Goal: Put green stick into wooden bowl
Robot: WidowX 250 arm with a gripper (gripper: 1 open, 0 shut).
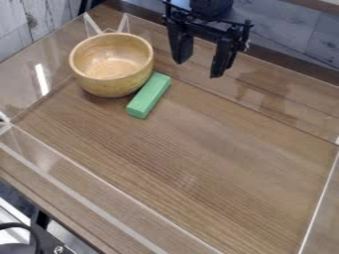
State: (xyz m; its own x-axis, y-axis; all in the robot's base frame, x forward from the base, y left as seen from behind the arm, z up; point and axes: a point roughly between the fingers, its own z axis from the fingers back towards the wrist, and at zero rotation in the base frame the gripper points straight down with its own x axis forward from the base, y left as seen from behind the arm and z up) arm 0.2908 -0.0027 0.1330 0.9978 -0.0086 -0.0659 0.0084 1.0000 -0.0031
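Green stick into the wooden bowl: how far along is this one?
Nothing done yet: the green stick lies on the table beside the wooden bowl, which looks empty. The end effector hangs open above the table, holding nothing. Grasping, lifting and dropping the stick in all remain.

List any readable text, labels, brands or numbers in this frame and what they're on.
None readable. The round tan wooden bowl, the bright green rectangular stick, the black end effector and the brown wood-grain table all show no print, labels or signs at this resolution.
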